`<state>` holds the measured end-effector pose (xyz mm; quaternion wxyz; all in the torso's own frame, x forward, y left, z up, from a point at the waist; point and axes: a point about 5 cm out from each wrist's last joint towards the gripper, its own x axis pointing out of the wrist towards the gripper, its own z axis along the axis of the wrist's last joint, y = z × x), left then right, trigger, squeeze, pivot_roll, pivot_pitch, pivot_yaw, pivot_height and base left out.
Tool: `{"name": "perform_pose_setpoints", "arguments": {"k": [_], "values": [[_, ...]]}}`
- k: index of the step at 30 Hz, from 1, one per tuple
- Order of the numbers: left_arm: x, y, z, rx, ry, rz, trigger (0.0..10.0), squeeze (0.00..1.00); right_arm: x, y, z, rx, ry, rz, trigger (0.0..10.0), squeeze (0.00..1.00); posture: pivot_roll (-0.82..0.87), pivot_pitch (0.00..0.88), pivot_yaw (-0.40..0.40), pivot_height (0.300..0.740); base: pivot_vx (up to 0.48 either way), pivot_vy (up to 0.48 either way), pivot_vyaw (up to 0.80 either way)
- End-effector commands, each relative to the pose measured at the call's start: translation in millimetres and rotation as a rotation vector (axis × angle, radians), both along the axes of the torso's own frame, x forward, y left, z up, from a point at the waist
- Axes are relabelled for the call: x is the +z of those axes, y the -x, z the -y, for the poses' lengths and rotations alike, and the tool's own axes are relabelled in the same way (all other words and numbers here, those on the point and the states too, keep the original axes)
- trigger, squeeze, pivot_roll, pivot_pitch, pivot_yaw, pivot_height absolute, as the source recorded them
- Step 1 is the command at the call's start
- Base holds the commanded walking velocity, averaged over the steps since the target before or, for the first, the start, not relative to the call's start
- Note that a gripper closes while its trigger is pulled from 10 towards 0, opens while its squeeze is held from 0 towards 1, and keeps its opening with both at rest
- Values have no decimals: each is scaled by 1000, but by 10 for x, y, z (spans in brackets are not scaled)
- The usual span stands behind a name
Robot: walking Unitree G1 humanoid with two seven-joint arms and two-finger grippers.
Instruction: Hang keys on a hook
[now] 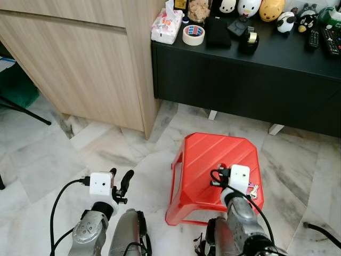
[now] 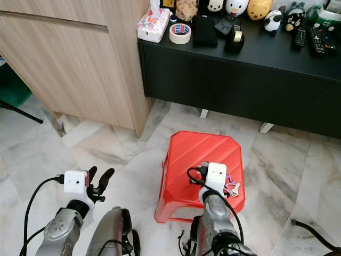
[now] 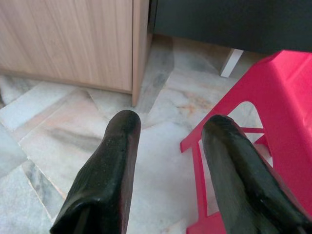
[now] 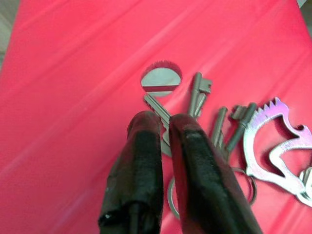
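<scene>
A bunch of keys (image 4: 201,95) with a purple metal charm (image 4: 271,146) lies on top of a red plastic stool (image 1: 212,154), near its right front corner (image 1: 252,190). My right gripper (image 4: 165,124) reaches down toward the bunch, its fingers nearly together above the blade of one key beside the stool's round hole (image 4: 161,79). My left gripper (image 1: 120,178) hovers open over the marble floor to the left of the stool, with nothing between its fingers (image 3: 121,146).
A low black cabinet (image 1: 240,80) stands behind the stool, carrying a tape roll (image 1: 193,34), a tissue pack (image 1: 166,25), remotes and figurines. A wooden cabinet (image 1: 80,64) is at the back left. A black cable (image 1: 321,230) lies on the floor at right.
</scene>
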<state>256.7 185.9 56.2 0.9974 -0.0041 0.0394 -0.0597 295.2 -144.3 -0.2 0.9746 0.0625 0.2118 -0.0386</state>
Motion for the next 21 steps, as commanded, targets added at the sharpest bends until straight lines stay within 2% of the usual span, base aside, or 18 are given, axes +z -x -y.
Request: {"name": "perform_pose_setpoints", "arguments": {"k": [1, 9, 15, 21], "values": [[-69, 43, -3, 3, -3, -26, 10000, 0, -47, 48, 26, -4, 4, -19, 10000, 1000, 93, 199, -60, 630, 0, 0, 0], [-78, 46, -27, 8, -6, -20, 10000, 0, 39, -5, 65, -15, 14, 35, 10000, 1000, 89, 196, -61, 630, 0, 0, 0], [-78, 52, -32, 10, -6, -20, 10000, 0, -58, 66, 99, -10, 41, -36, 10000, 1000, 93, 198, -60, 630, 0, 0, 0], [-74, 69, -44, 9, -9, -18, 10000, 0, -88, 90, 111, -8, 37, -56, 10000, 1000, 96, 207, -57, 630, 0, 0, 0]]}}
